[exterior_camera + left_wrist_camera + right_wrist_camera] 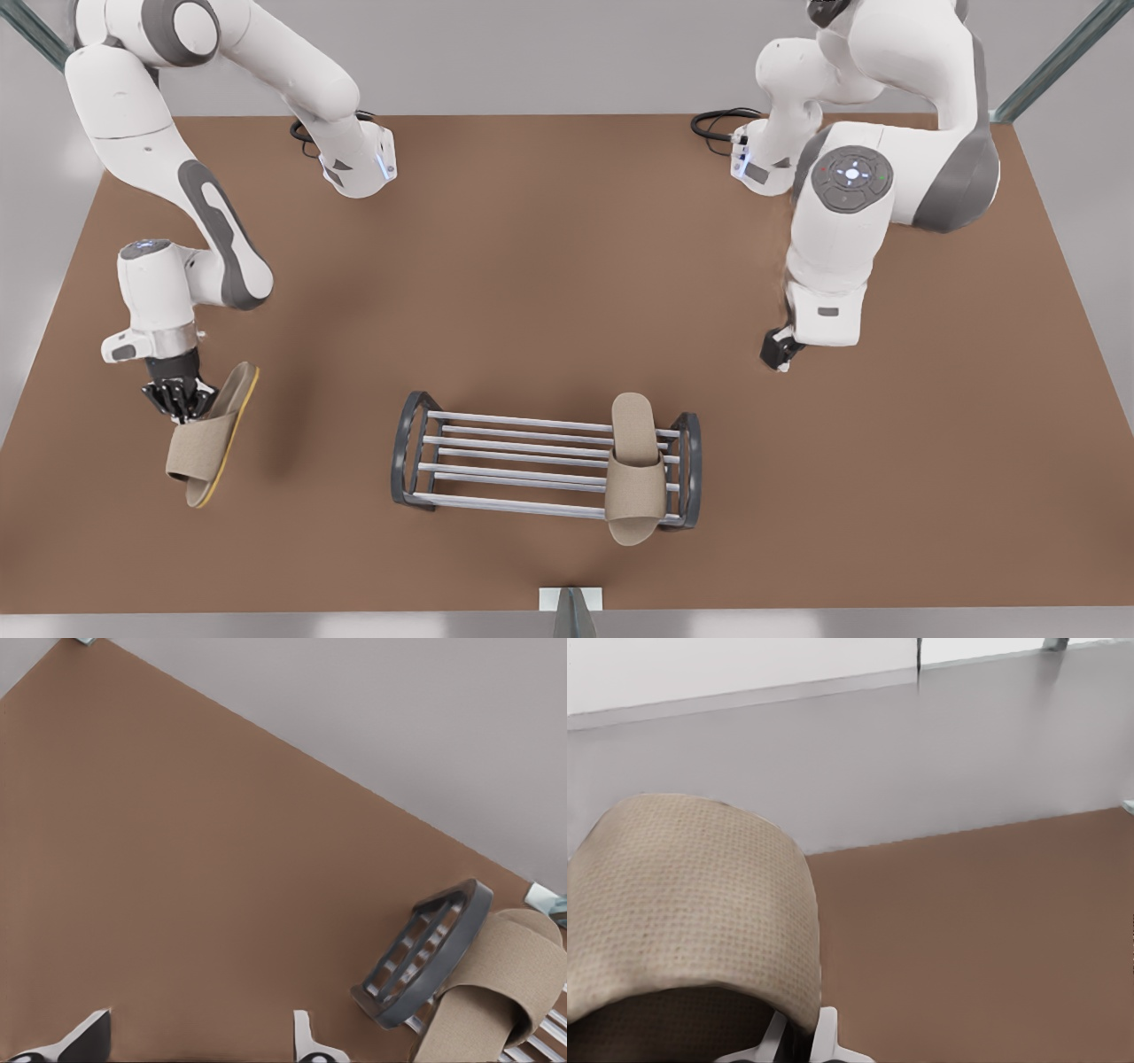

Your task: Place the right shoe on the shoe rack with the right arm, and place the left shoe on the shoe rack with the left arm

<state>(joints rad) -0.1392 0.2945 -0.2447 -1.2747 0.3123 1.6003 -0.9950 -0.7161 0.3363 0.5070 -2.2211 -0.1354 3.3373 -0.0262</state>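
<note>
My right gripper point(182, 399), at the front view's left, is shut on the strap of the right shoe point(208, 439), a beige slipper held tilted on its edge with the yellowish sole rim showing. In the right wrist view that strap point(691, 904) sits right in front of the right gripper point(799, 1041). The shoe rack point(514, 440) stands near the table's front middle. The left shoe point(633, 470) lies across the rack's end at the front view's right, toe overhanging the front bar. My left gripper point(780, 350) hangs open behind and to the right of that end, apart from the left shoe point(514, 974) and the rack's dark end frame point(425, 948).
The brown table point(549, 266) has bare room between the arms and behind the rack. Black cables point(718, 120) lie by each arm's base at the back. A small white and grey mount point(570, 602) stands at the front edge.
</note>
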